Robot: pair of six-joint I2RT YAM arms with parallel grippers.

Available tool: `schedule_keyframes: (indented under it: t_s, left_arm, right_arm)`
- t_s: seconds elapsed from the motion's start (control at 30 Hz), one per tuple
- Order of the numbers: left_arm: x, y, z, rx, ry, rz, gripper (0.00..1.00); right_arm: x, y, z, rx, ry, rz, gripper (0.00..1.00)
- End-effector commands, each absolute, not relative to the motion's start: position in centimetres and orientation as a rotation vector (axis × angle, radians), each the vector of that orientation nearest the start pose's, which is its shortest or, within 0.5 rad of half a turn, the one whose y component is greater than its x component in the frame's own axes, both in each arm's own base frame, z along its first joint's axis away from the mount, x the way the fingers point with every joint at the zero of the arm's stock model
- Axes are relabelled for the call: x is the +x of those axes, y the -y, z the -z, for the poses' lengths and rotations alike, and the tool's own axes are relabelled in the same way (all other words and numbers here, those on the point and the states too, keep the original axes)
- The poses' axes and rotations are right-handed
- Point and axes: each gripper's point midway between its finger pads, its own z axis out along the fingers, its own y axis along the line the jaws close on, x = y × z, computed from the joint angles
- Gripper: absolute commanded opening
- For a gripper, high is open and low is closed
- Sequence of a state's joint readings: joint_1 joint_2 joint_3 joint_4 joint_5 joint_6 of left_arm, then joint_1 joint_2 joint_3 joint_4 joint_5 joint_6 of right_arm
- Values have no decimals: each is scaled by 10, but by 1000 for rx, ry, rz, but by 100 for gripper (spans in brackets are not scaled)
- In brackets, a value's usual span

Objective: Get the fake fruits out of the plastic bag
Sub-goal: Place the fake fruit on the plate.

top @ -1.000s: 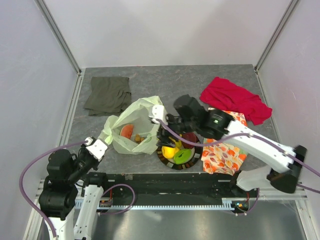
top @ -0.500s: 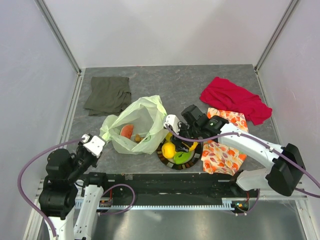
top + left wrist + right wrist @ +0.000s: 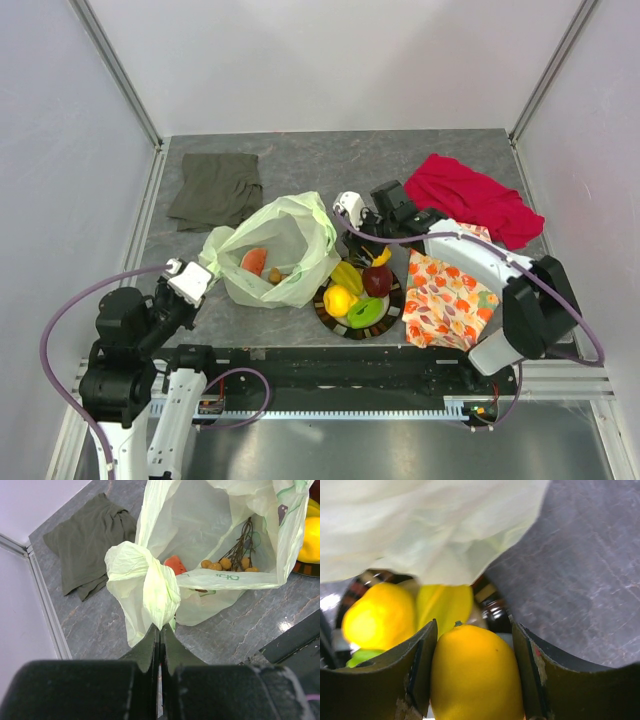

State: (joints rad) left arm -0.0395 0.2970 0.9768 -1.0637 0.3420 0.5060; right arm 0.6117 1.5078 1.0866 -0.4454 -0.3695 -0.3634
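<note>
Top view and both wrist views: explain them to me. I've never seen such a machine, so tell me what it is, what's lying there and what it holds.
A robot: two arms bolted at the near edge of a table, each ending in a two-finger end effector. The top view looks down from above and behind; each wrist view rides on one arm, just behind its end effector. The left end effector is shut on the knotted handle of the plastic bag; a melon slice and a grape cluster lie inside. The right end effector is shut on an orange-yellow fruit. Other fruits sit on a plate. Around lie an olive cloth, a red cloth, an orange-flowered cloth.
</note>
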Motion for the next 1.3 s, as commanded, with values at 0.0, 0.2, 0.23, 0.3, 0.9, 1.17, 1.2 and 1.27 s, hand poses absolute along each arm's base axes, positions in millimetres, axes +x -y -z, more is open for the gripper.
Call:
schedule_keyframes:
  t_s: [0.0,0.2,0.23,0.3,0.9,1.17,1.2,1.27]
  left_arm:
    - [138,46,-268,700,-1810,48,2]
    - [140,44,-265,689,-1841,47,2]
    - [140,44,-265,690,-1847,47,2]
    - [140,42,-264,686,-1855,39,1]
    - [144,47,-260,700,-1872,73,2]
    - [142,49,-261,706,-1859,87,2]
    - [142,49,-259,705,-1863,89,2]
    - [141,50,-260,704,-1861,91,2]
  right_arm:
    - [325,-273,-127,-1247,-1981,-577,34]
    - [341,-285,-105,-1214,-2017,-687,35]
    - [338,-289,-103,-1216,-2019,-727,35]
    - [334,-293,-97,-1206,-2039,-776,36]
    - [293,-277,-57,-1178,-2192,-866,43]
    - [294,-274,-57,-1123,-2215,-848,98]
    - [296,-276,-62,-1113,-2210,-850,98]
    - [297,-278,-71,-1105,-2201,-868,98]
